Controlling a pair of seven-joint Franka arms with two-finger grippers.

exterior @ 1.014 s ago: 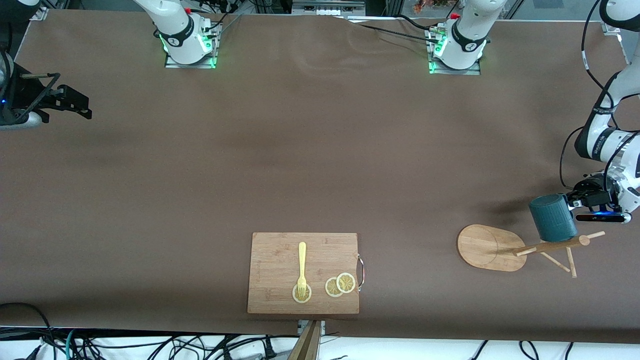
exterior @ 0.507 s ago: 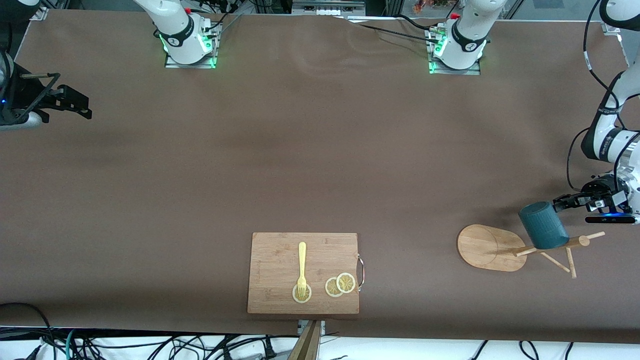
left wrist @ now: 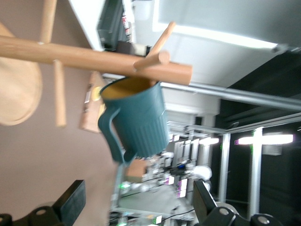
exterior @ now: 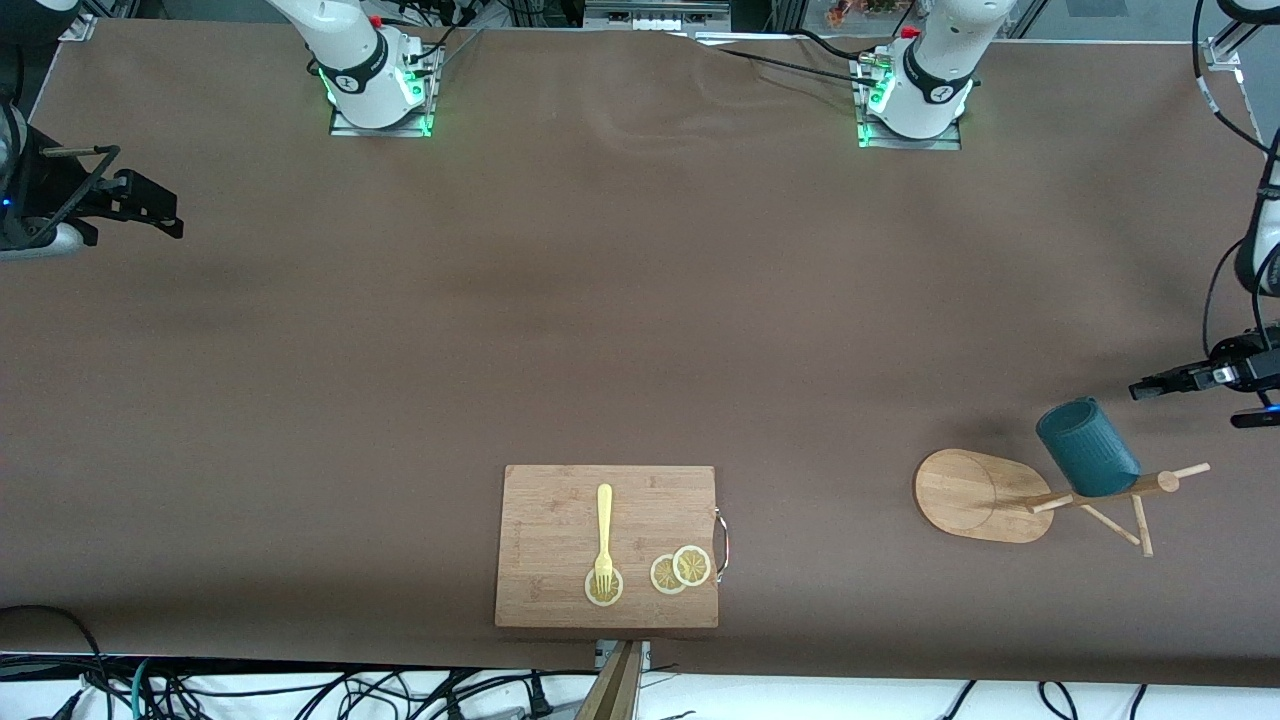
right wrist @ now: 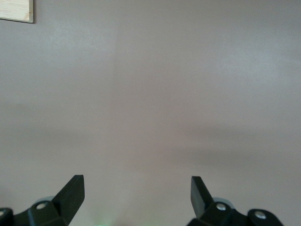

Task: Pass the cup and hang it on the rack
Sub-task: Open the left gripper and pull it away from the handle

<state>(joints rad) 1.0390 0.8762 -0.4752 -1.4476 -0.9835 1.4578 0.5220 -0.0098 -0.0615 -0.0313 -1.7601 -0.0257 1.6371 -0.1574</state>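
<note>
Cup (exterior: 1087, 446) hangs on the mug rack (exterior: 1060, 492) at the left arm's end, my left gripper (exterior: 1150, 386) wide and empty just beside it; I'd only retract while the right gripper (right wrist: 136, 193) waits wide over bare table.

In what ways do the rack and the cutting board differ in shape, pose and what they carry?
The rack has an oval base and a pole with thin pegs; the cutting board is a flat rectangle with a metal handle. The rack carries the cup on a peg; the board carries a fork and lemon slices. Both are light wood.
</note>
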